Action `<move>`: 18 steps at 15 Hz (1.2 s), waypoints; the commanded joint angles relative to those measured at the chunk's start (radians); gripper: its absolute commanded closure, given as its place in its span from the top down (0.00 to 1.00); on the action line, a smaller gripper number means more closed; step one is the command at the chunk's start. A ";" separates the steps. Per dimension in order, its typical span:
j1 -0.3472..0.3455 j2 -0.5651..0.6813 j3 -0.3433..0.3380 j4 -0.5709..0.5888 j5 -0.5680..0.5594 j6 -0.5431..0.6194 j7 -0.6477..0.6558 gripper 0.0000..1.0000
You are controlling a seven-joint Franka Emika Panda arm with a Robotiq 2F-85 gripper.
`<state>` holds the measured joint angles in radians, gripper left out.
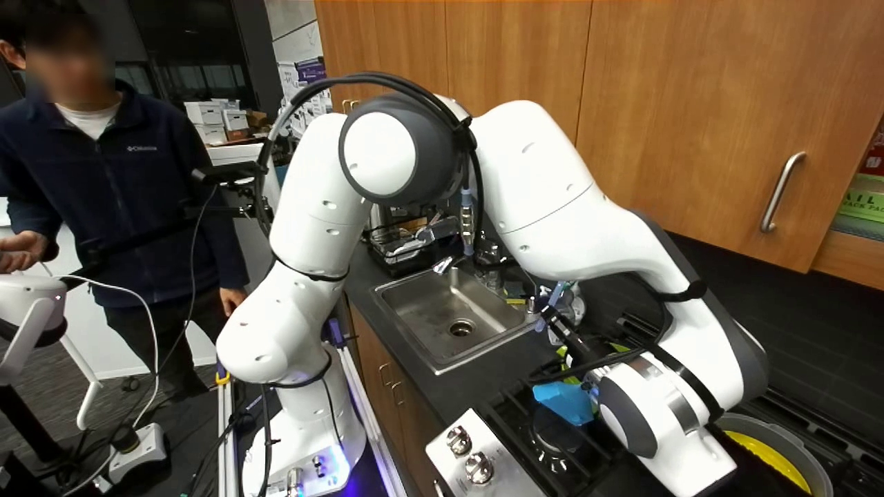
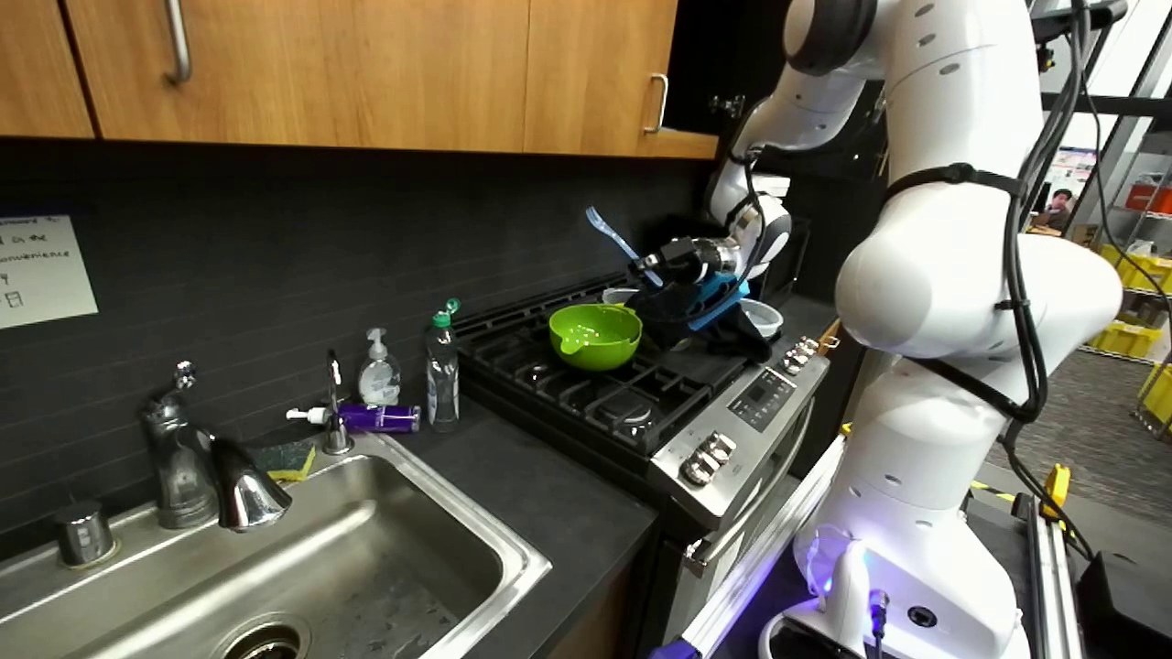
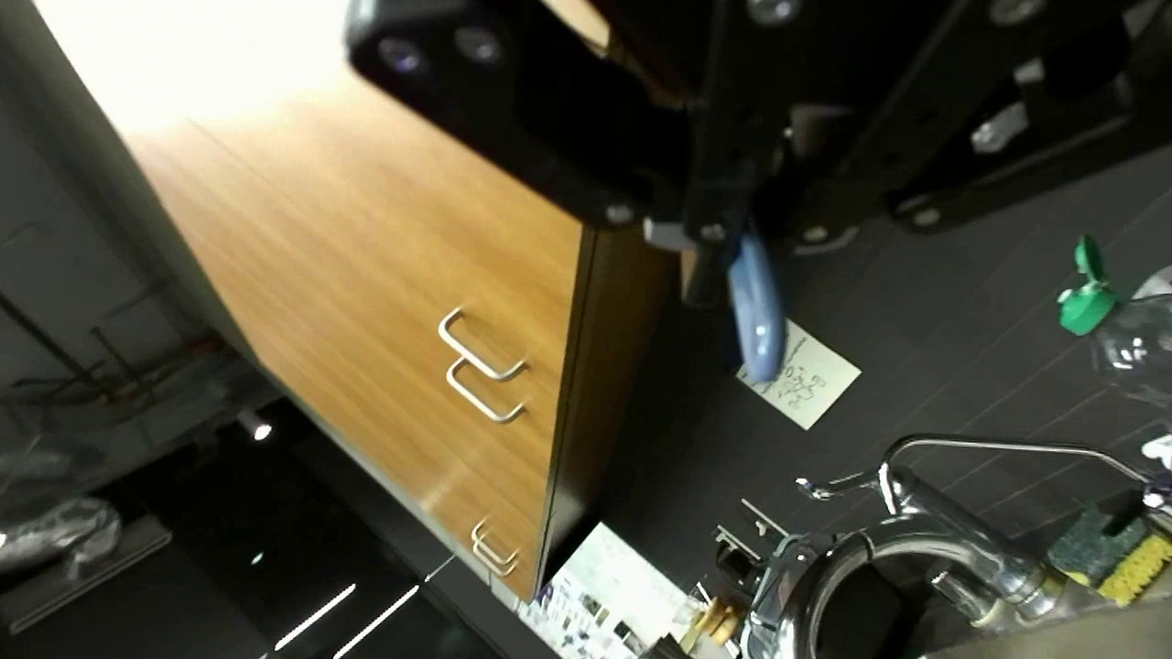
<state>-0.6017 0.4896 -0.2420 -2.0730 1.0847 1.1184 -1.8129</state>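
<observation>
We are seeing the claw (image 2: 645,265) pinching a blue fork (image 2: 615,236), its fingers pressed together on the handle, above the stove (image 2: 728,426). In an exterior view we are getting the fork's full tilt: the tines are pointing up and the handle's end is poking out below the claw. The wrist view is giving us just a rounded blue end.

A green bowl (image 2: 595,339) is sitting on the grates near the stove's sink-side edge, lower than the fork; the arm is partly covering it in an exterior view. Yellow is showing inside a grey bowl (image 1: 798,445) only from one angle.

On the countertop between the stove's edge and the sink's back corner, a clear bottle (image 2: 442,384) is standing with its green cap flipped up. A purple bottle (image 2: 380,418) is lying at the rim of the sink (image 2: 517,554). Their labels are staying too small for us to read.

In an exterior view a person (image 1: 124,207) is wearing a jacket marked "Columbia", and a green box (image 1: 863,203) is showing "AIL" and "ACK PAC". We are making out "in the" and "convenience" on a wall note (image 2: 44,270); the wrist view is catching it illegibly.
</observation>
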 commanded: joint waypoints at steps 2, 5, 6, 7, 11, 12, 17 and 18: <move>0.042 0.031 -0.062 -0.021 0.123 0.029 0.204 0.01; 0.059 0.022 -0.093 -0.070 0.193 0.106 0.298 0.01; 0.064 0.015 -0.103 -0.090 0.217 0.139 0.326 0.01; 0.071 0.004 -0.113 -0.113 0.240 0.180 0.348 0.01; 0.103 -0.040 -0.151 -0.198 0.340 0.324 0.449 0.01; 0.117 -0.057 -0.160 -0.220 0.366 0.368 0.474 0.01; 0.118 -0.030 -0.159 -0.197 0.355 0.379 0.452 0.06; 0.122 -0.038 -0.160 -0.202 0.355 0.385 0.456 0.06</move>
<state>-0.4893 0.4495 -0.3918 -2.2758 1.4379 1.5078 -1.3578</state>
